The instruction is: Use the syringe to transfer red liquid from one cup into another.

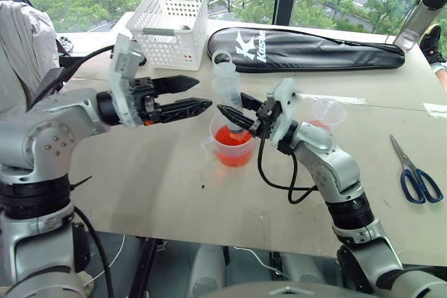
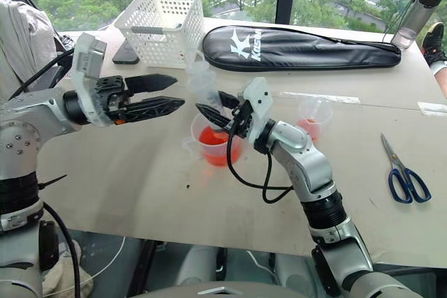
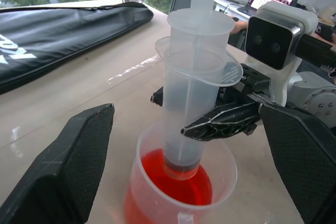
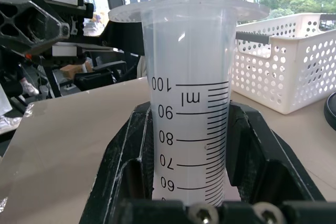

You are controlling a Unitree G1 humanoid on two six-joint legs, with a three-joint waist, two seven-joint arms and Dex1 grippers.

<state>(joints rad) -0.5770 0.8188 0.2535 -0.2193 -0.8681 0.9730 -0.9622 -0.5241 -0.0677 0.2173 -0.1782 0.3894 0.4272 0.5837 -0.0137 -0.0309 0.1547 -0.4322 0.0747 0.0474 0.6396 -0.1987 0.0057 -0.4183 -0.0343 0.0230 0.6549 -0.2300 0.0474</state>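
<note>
Two grippers work over the nearer cup. The right gripper (image 1: 234,118) clamps the syringe (image 1: 227,95) barrel upright, its tip dipped in the red liquid (image 1: 234,153) of the larger handled cup (image 1: 232,141). The left gripper (image 1: 185,95) hangs just beside the syringe, fingers spread and holding nothing. This looks like the filling step; next, I'd judge, the plunger must be drawn up. The smaller cup (image 1: 327,115) waits beyond the right arm. Scissors lie at the right of the pale table (image 1: 160,186); farther across it are a white basket (image 1: 170,24) and a black bag (image 1: 307,50), before windows onto trees.
</note>
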